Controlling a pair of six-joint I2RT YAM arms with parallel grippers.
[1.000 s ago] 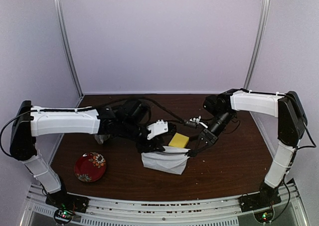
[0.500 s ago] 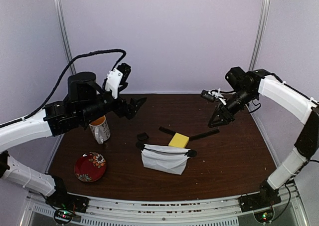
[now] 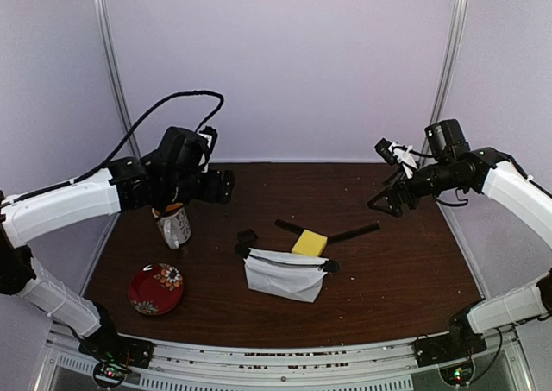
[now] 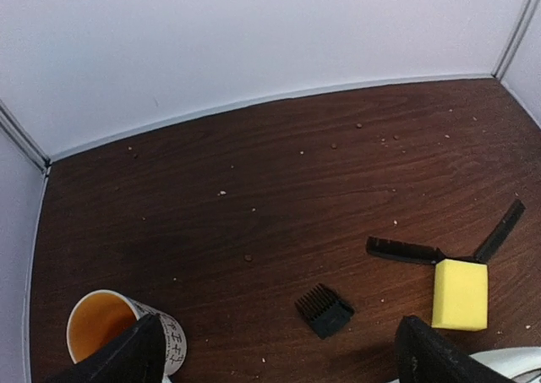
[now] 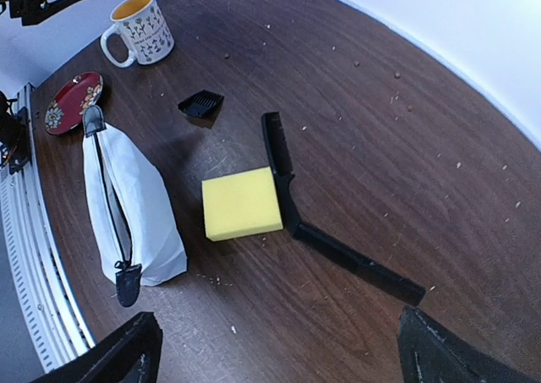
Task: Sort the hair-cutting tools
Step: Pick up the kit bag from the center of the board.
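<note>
Two black combs lie mid-bench in a shallow V. The first comb point(image 5: 277, 150) runs along the edge of the yellow sponge point(image 5: 242, 203), touching or nearly so. The second comb point(image 5: 355, 260) angles away from that corner. A small black square guard piece point(image 5: 201, 105) sits alone btwn the combs and the mug point(image 5: 139, 26), just past the white zip pouch point(image 5: 131, 205). Scissors + trimmer aren't in view; can't tell if they're in the pouch.

The left pincer point(image 3: 220, 186) hangs high, just beside the mug, fingers spread wide w/ nothing btwn them. The right pincer point(image 3: 388, 203) is up at far right, also spread + empty.

Risks, imo:
- Combs are thin + flat on the bench point(image 3: 414, 270), so a grab may skid off or shove them.
- Pinching the first comb could drag the sponge along.
- The left arm coming down could clip the mug + tip it.
- The pouch is soft and would prob slide if prodded one-armed.
</note>
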